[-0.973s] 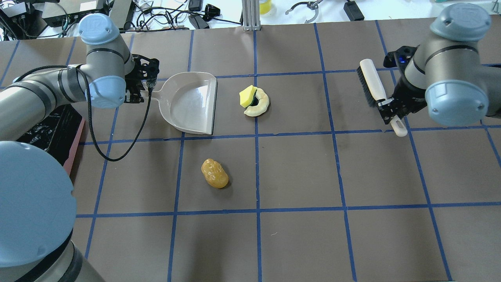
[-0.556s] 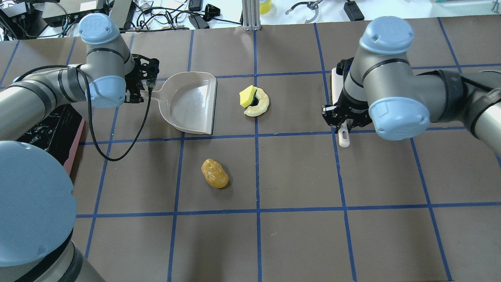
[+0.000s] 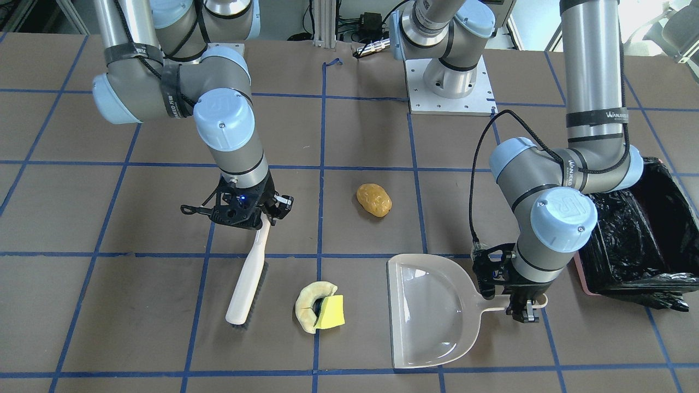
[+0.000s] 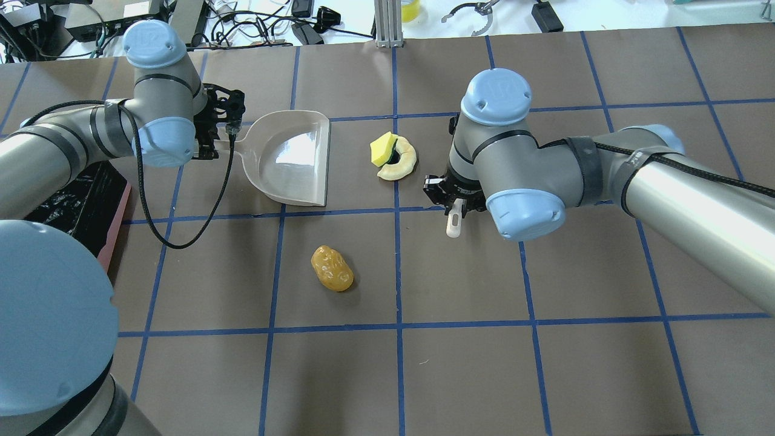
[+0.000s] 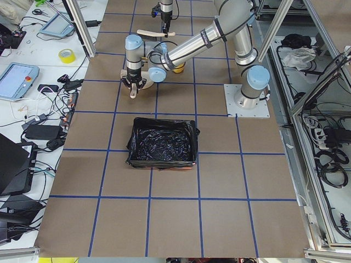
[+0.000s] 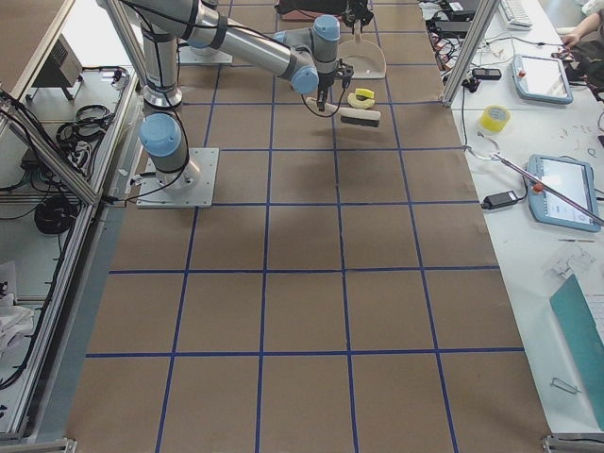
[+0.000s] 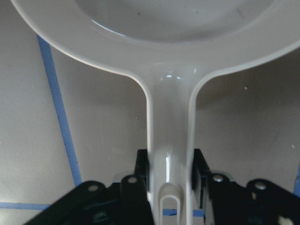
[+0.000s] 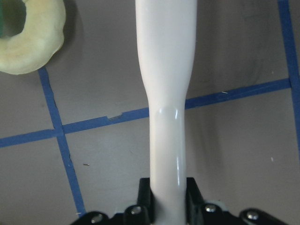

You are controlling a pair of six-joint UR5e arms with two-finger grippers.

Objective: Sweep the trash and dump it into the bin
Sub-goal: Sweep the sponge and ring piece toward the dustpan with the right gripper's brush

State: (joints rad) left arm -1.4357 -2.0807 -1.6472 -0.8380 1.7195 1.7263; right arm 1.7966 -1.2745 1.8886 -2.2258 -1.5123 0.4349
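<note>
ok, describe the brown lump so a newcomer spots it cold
On the taped-grid table, find the beige dustpan. The lump lies alone, nearer the robot than the dustpan's mouth. It's glossy golden-brown and wrinkled, unlike the yellow sponge and cream ring that touch each other.

- Golden-brown lump (image 4: 332, 268): glossy, potato-like, lying alone, well apart from the other two pieces.
- Half-ring (image 4: 404, 162): pale cream, curved, lying flat.
- Sponge piece (image 4: 381, 149): yellow, tilted, touching the half-ring at its opening.
- Bin (image 3: 658, 281): rectangular, pink, lined with crinkly black plastic, mouth upward, well apart from all three pieces.
</note>
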